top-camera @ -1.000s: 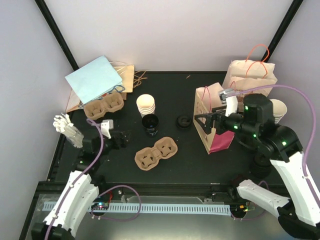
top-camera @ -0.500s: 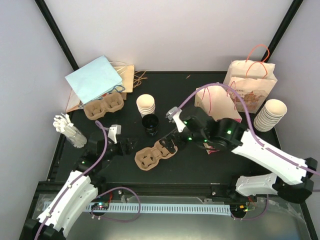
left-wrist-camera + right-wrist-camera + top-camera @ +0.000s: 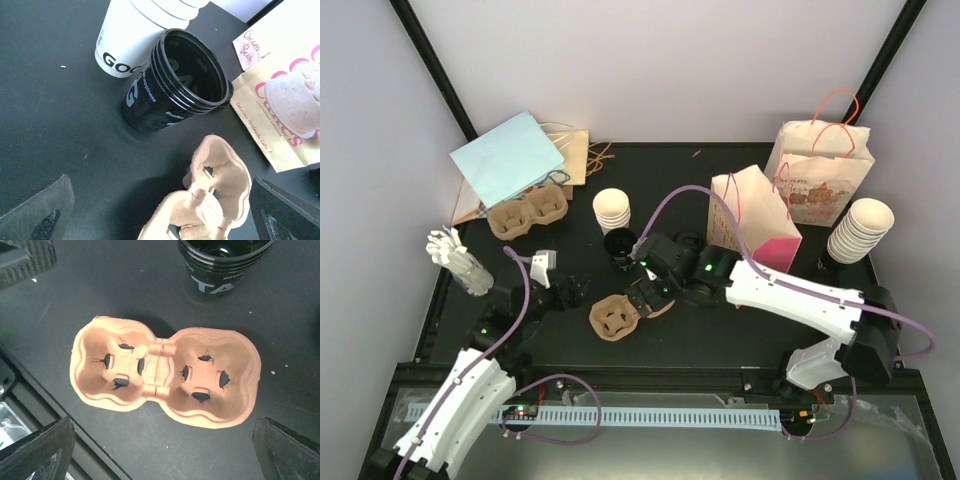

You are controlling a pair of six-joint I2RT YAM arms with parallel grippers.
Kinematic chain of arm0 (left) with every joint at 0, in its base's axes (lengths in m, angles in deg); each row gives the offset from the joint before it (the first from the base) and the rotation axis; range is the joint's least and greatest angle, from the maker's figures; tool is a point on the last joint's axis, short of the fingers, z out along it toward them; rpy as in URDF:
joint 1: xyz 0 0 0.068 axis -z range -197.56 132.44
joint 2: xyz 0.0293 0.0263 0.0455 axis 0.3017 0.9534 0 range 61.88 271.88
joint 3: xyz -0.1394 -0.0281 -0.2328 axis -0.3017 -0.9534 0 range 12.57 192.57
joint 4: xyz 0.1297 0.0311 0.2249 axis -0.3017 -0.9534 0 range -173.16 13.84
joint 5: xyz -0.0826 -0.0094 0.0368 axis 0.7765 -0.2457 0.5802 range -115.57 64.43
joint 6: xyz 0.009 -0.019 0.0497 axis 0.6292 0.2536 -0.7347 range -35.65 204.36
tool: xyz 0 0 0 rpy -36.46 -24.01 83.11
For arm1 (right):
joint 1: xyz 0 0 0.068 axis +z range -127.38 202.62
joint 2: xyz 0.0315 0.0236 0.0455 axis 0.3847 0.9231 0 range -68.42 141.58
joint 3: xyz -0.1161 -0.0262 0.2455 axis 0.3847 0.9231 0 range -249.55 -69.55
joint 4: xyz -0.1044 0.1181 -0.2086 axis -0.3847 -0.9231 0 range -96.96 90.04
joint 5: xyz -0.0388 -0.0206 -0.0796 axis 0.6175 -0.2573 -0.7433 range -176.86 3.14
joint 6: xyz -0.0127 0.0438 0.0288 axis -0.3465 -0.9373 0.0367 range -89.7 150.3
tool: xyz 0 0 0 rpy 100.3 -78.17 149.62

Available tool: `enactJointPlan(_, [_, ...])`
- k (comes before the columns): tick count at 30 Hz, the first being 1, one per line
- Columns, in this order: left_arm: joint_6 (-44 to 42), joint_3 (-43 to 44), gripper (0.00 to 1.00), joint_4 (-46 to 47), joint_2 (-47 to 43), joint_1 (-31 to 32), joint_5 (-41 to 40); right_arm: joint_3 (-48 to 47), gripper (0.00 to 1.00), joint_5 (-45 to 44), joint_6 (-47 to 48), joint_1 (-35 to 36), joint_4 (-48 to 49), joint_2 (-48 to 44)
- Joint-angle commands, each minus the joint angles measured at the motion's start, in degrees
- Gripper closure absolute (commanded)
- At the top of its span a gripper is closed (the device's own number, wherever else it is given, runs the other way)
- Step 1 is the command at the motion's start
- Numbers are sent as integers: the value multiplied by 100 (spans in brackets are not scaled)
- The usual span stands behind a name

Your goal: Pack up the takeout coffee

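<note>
A brown two-cup cardboard carrier (image 3: 613, 318) lies flat at the table's middle front, both cup wells empty (image 3: 165, 372). My right gripper (image 3: 646, 296) hovers just over the carrier's right half, open and holding nothing (image 3: 160, 455). My left gripper (image 3: 570, 292) sits to the carrier's left, open and empty (image 3: 160, 217), facing the carrier (image 3: 212, 197). Behind the carrier stands an empty black cup (image 3: 620, 246) (image 3: 175, 85) beside a white cup stack (image 3: 612, 209). An open paper bag with a pink side (image 3: 756, 222) stands at the right.
A second printed bag (image 3: 823, 170) and a stack of white cups (image 3: 861, 229) stand at the far right. A spare carrier, a blue bag (image 3: 508, 158) and white lids (image 3: 457, 260) sit at the left.
My right arm has swung from the paper bag at the right across to the carrier and come down over it. My left gripper has edged slightly toward the carrier.
</note>
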Motion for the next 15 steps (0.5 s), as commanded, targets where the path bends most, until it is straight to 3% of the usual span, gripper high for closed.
enactJointPlan(1, [28,-80,1,0,-68,26,-149,89,0,-312,-299,190,457,299])
enactJointPlan(5, [-53,-117,1,100,-65,26,-216,193,0,-339,-713,221,767,724])
enactJointPlan(10, [-237,-249,1,411,-92,30,-371,261,0,200,-707,221,1213,1293])
enactJointPlan(15, [-563,-267,1,582,-167,35,-637,156,4,99,-695,224,1201,1579])
